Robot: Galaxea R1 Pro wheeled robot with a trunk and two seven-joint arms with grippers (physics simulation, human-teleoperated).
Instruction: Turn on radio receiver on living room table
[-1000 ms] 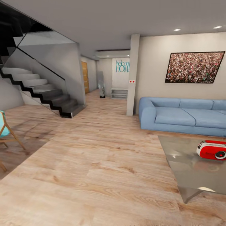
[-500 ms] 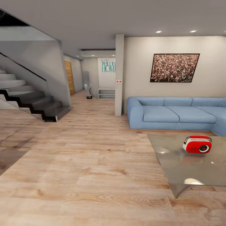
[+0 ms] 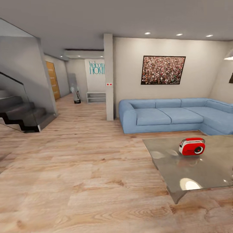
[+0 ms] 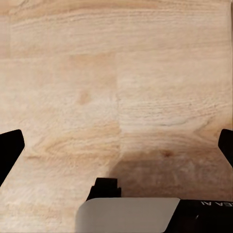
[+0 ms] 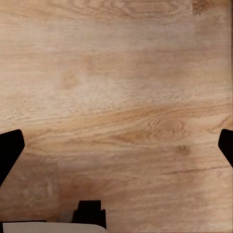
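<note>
The small red radio receiver (image 3: pixel 192 146) with white trim and a round dial stands upright on the glossy grey-beige coffee table (image 3: pixel 181 168) at the right of the head view, its face toward me. The blue sectional sofa (image 3: pixel 171 116) of the living room runs behind the table. My left gripper (image 4: pixel 116 145) hangs over bare wooden floor, its dark fingertips (image 4: pixel 9 150) far apart at the picture's edges, so it is open and holds nothing. My right gripper (image 5: pixel 116 145) is likewise open over the floor, with its fingertips (image 5: pixel 9 150) wide apart.
Wide wooden floor (image 3: pixel 81 168) lies between me and the table. A staircase (image 3: pixel 19 113) rises at the left. A grey pillar (image 3: pixel 109 77) stands beside the sofa's left end, and a hallway with a wooden door (image 3: pixel 52 80) recedes behind it. A framed picture (image 3: pixel 162 70) hangs above the sofa.
The head view has swung to the right: staircase and teal chair slid off to the left, while sofa, table and radio shifted toward the centre. This is camera movement, not movement of the things.
</note>
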